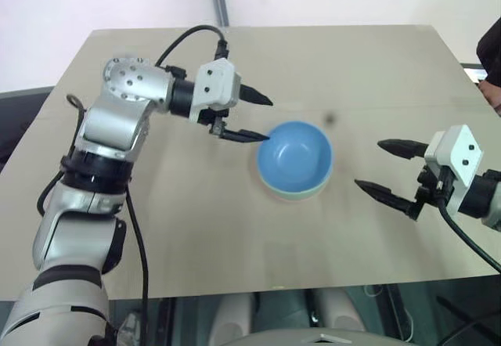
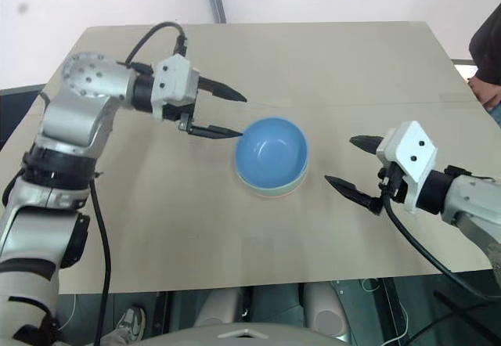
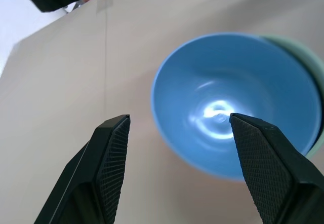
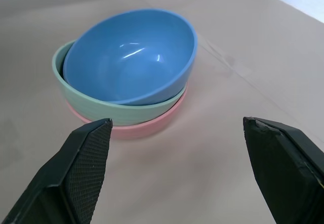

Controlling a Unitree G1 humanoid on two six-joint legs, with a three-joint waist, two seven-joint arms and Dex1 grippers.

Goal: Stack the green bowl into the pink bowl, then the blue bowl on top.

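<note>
Silver jointed arms, white wrist blocks, black ridged fingers point(image 1: 249, 135) — trailing black cables.

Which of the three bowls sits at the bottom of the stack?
The pink bowl: only its rim shows, under the green bowl, which holds the tilted blue bowl.

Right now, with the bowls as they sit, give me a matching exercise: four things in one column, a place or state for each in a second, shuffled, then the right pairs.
Things:
1. blue bowl
2. green bowl
3. pink bowl
4. right pincer

Places or states:
A. bottom of the stack, on the table
B. open, apart from the stack
C. top of the stack, sitting tilted
D. middle of the stack

Pairs: 1-C, 2-D, 3-A, 4-B
</note>
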